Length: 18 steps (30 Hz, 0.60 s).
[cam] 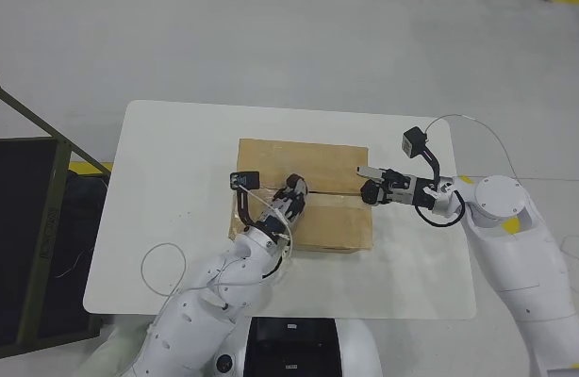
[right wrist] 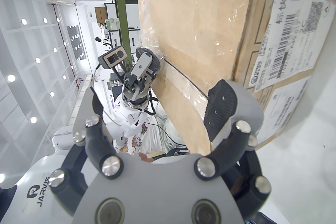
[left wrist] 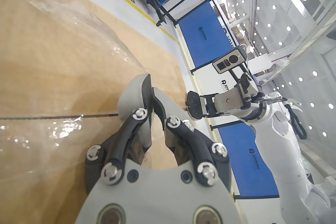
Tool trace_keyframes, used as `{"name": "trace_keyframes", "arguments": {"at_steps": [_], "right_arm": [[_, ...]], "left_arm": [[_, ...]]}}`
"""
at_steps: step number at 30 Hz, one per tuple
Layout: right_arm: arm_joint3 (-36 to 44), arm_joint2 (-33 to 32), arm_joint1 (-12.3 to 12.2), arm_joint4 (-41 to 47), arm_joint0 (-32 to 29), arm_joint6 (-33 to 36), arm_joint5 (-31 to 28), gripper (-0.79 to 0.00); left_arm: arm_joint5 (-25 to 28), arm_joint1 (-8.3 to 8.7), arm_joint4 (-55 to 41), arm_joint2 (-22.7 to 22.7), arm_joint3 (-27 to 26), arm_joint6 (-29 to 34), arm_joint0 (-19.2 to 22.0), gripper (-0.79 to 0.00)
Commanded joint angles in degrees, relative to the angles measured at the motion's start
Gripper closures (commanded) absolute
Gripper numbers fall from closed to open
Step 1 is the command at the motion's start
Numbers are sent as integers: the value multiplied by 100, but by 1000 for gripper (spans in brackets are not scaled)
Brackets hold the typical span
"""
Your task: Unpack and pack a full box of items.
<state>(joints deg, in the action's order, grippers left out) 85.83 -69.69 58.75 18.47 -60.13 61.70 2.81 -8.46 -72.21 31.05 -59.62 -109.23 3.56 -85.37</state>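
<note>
At the far left we saw a green frame (cam: 52,236) around something dark. It was cut off by the edge, so we could not tell what it was. Next came the white table (cam: 167,151).

The left gripper (cam: 293,185) sat on top of the box (cam: 299,160), right at the seam (cam: 339,193) where the two flaps met. Its fingers (left wrist: 143,93) were pressed together with almost no gap. Shiny clear tape (left wrist: 52,7) lay wrinkled over the top there. We could not tell if a bit of it was pinched between the fingers (the tape was see-through and hard to make out).

The box stood in the middle of the table. It was brown and closed, so what was inside was hidden.

The right gripper (right wrist: 155,109) was at the right end of the box, by the end of the seam. Its fingers were wide apart and held nothing. One dark pad (right wrist: 220,107) was just beside the top edge of the box, and we could not tell if it touched. A white label (right wrist: 291,33) was stuck on that end wall, and its far corner was cut off.
</note>
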Motion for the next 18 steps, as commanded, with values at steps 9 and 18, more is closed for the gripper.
{"name": "trace_keyframes", "arguments": {"at_steps": [9, 18], "right_arm": [[0, 0, 0, 0, 0, 0, 0, -785], [0, 0, 0, 0, 0, 0, 0, -785]], "left_arm": [[234, -33, -57, -40, -65, -133, -49, -785], [554, -87, -30, 106, -45, -229, 32, -785]]}}
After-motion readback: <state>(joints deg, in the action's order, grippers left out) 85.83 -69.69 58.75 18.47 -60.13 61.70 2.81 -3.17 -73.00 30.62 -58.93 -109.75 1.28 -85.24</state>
